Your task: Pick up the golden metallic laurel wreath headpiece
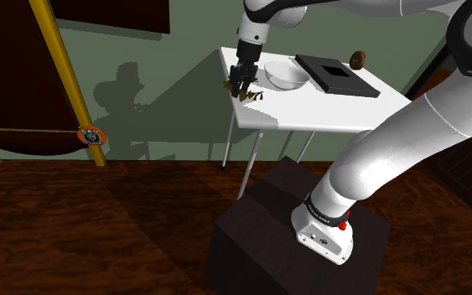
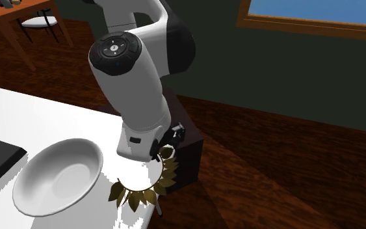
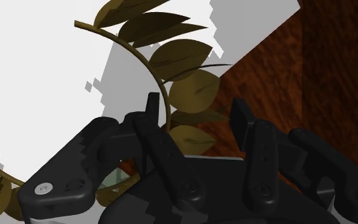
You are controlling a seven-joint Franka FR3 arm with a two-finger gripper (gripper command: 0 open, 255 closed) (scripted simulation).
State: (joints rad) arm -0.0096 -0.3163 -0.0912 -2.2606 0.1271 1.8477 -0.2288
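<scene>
The laurel wreath [image 1: 247, 94] is a ring of dull gold-brown leaves lying at the corner of the white table [image 1: 326, 116] on the shoulder view's left. My black gripper [image 1: 242, 82] is down on it, pointing at the tabletop. In the wrist view the gripper [image 3: 195, 113] is open. The wreath's thin band [image 3: 161, 86] and leaves pass between the fingers, close beside one fingertip [image 3: 152, 105] and clear of the other. In the second exterior view the wreath [image 2: 142, 190] curls out from under the white wrist, which hides the fingers.
A white bowl [image 1: 286, 75] sits close beside the wreath, also seen as the white bowl [image 2: 58, 175]. Behind it lie a flat black slab [image 1: 337, 75] and a small brown object [image 1: 357, 59]. The table edge and dark wooden floor [image 2: 272, 175] are right by the wreath.
</scene>
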